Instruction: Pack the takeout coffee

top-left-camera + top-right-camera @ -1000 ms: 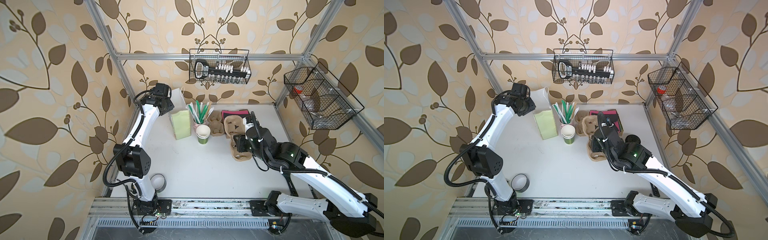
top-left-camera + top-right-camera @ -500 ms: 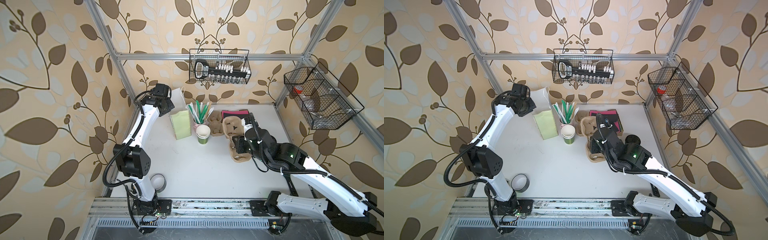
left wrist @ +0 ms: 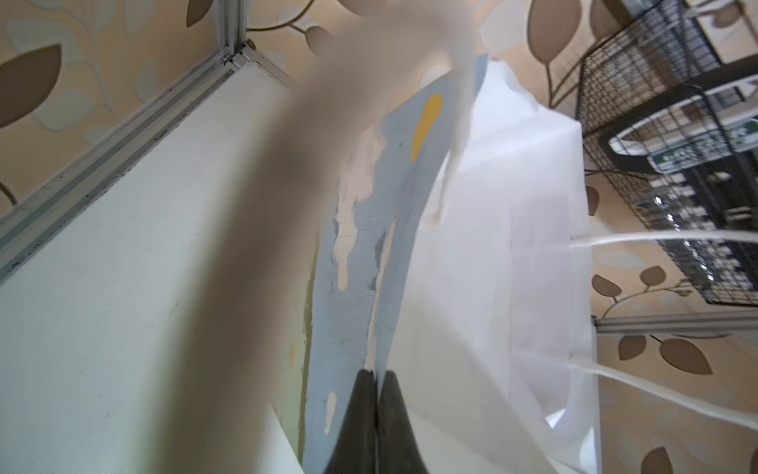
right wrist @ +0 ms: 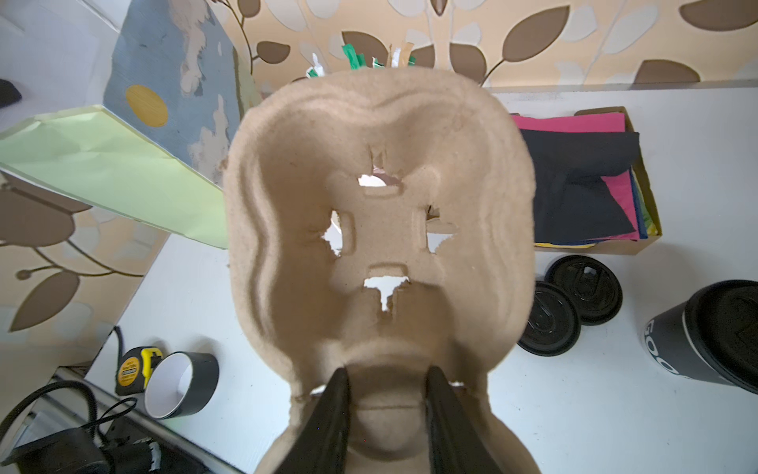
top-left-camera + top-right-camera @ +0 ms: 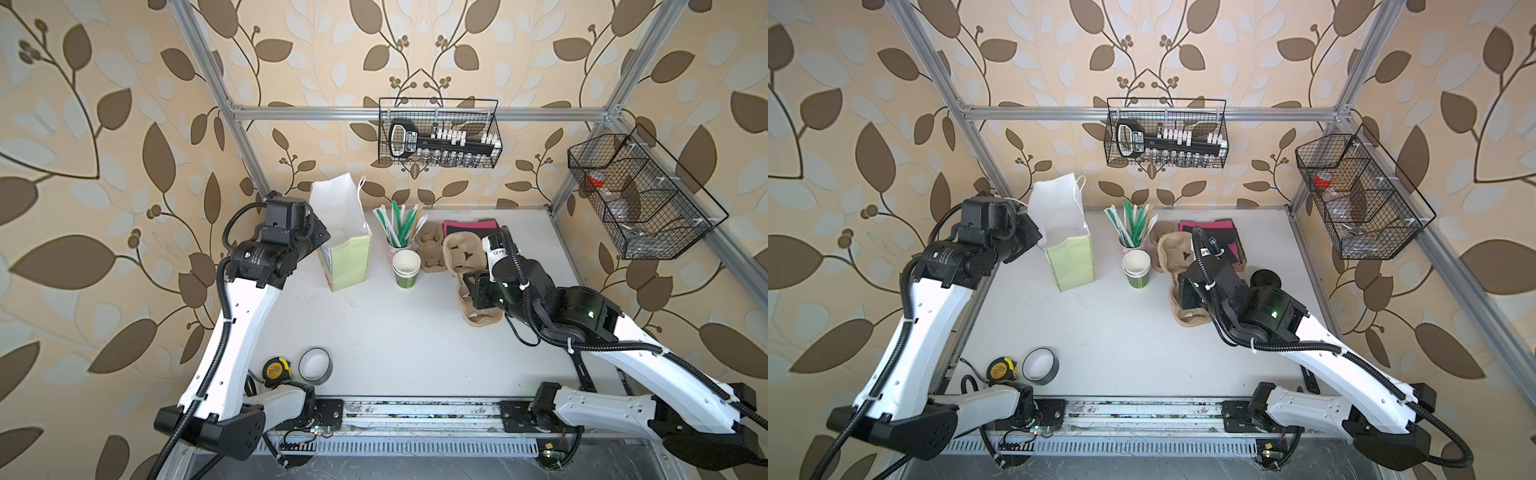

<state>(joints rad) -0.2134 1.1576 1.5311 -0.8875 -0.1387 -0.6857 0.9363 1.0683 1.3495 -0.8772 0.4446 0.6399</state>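
Left claw [image 3: 375, 371], in the left wrist view, is pressed together on the top edge of the paper bag [image 3: 492, 254]; no writing can be read on the bag.

In the right wrist view the right claw [image 4: 387, 371] is clamped on the narrow middle of the brown cup carrier [image 4: 377, 164]. Beyond the carrier the takeout coffee [image 4: 713, 332] stands on the table [image 4: 574, 410], near two loose black lids [image 4: 570, 303]. White letters "GOO" are on its dark side; the rest is cut off.

A top view shows the takeout coffee [image 5: 1264, 279] only as a round black lid seen from above, just beside the right arm. The cup is therefore upright, its long axis vertical, lid up. The letters do not show in that view.
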